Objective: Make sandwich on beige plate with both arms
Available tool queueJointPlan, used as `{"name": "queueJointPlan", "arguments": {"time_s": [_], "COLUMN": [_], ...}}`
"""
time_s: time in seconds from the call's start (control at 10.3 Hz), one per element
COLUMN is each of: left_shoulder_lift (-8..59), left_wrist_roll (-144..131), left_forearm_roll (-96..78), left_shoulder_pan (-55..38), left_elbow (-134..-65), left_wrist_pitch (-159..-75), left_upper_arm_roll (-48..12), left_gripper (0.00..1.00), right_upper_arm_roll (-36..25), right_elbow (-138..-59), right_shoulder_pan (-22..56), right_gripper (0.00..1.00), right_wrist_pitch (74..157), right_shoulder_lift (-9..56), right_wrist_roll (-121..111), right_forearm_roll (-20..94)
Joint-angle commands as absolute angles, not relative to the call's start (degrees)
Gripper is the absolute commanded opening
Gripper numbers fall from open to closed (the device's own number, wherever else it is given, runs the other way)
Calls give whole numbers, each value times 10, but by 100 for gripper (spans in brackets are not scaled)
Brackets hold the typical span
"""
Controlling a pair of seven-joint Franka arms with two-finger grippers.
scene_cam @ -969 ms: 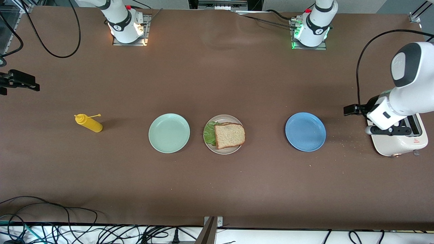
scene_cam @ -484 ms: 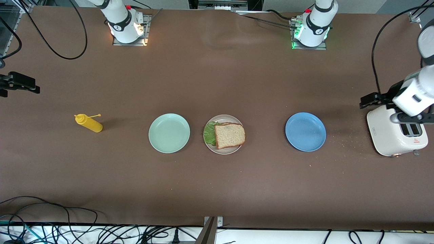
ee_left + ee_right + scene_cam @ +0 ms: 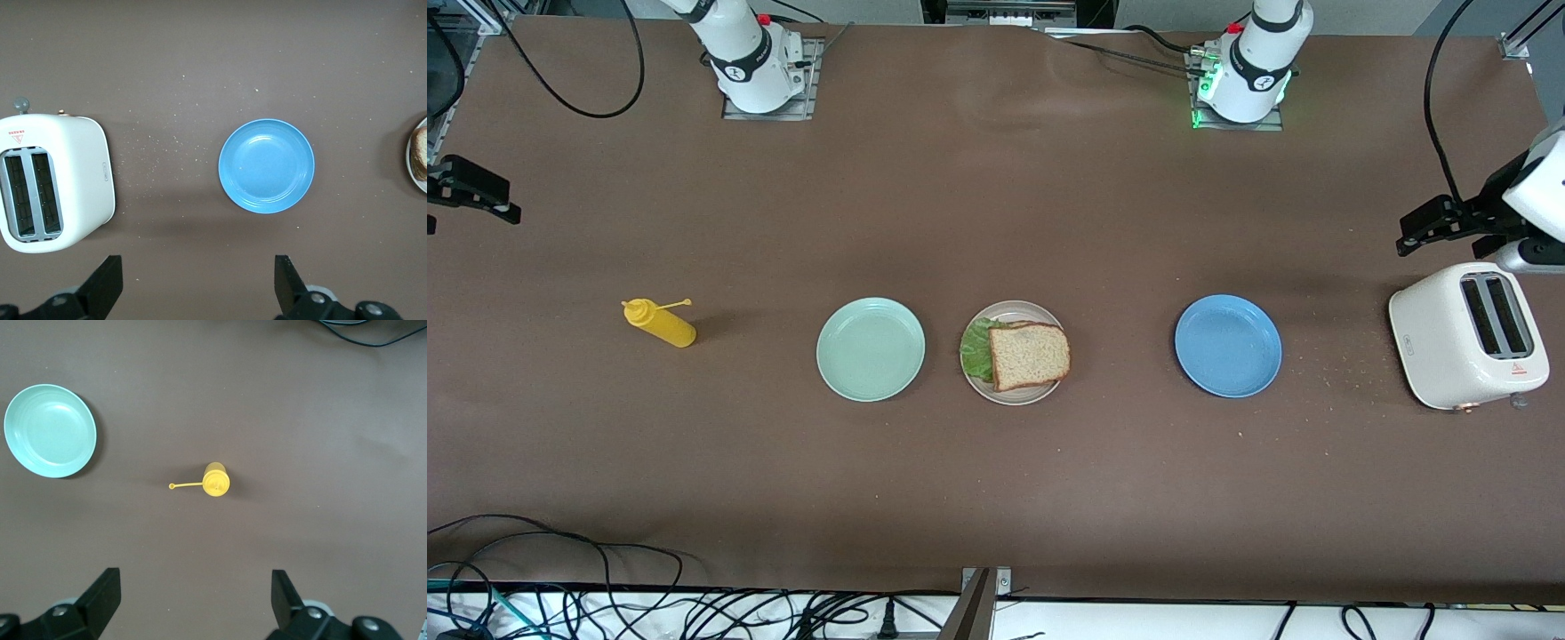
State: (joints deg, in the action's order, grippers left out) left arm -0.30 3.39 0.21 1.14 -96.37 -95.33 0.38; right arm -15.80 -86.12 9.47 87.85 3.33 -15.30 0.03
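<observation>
While both arms hang high at the two ends of the brown table (image 3: 996,498), nothing on it is being touched. Largest of the loose things is the white two-slot toaster (image 3: 1467,336), at the left arm's end, below and off to one side of the left gripper (image 3: 199,287), whose fingers (image 3: 107,283) stand spread wide and empty. Three plates lie in a row along the middle: the blue plate (image 3: 1228,346) toward the left arm's end, the mint-green plate (image 3: 871,349) toward the right arm's end, and the beige plate (image 3: 1011,392) between them. On the beige plate sits the sandwich (image 3: 1030,356), a speckled bread slice on top with the lettuce leaf (image 3: 975,348) poking out on the side facing the mint-green plate; a second slice's crust shows just under the top one.

From the left fingers the sandwich lies past the blue plate, only its edge visible in the left wrist view. The right gripper (image 3: 195,603), its fingers (image 3: 103,597) also wide apart and holding nothing, hovers near the yellow squeeze bottle (image 3: 660,324), and from there the sandwich lies past the mint-green plate.

The left arm is clearly nearer the beige plate. The top slice is squarish, with no real long axis. Judging by the stack, the sandwich looks assembled, and the arms are still moving, well away from it.
</observation>
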Motion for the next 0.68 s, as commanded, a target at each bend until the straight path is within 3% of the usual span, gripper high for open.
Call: {"name": "queueJointPlan", "arguments": {"time_s": [0.0,0.29,0.58], "left_shoulder_lift": [-40,-40,-28], "left_wrist_roll": [47,100,110], "left_forearm_roll": [34,25,4], "left_shoulder_pan": [-22,-22,-27], "left_elbow": [-973,-948,-947], "left_wrist_pitch": [-900,-830,-822], "left_upper_arm_roll": [13,18,35], "left_gripper": [100,100,100], "right_upper_arm_roll": [-143,-131,-111], "right_elbow": [-888,-860,-853], "right_shoulder_pan": [85,79,66], "right_gripper": [100,100,100], "right_wrist_pitch": [870,854,810], "right_shoulder_lift": [7,13,7], "right_wrist_roll": [-95,-76,-5], "right_forearm_roll": [-14,-33,-14]}}
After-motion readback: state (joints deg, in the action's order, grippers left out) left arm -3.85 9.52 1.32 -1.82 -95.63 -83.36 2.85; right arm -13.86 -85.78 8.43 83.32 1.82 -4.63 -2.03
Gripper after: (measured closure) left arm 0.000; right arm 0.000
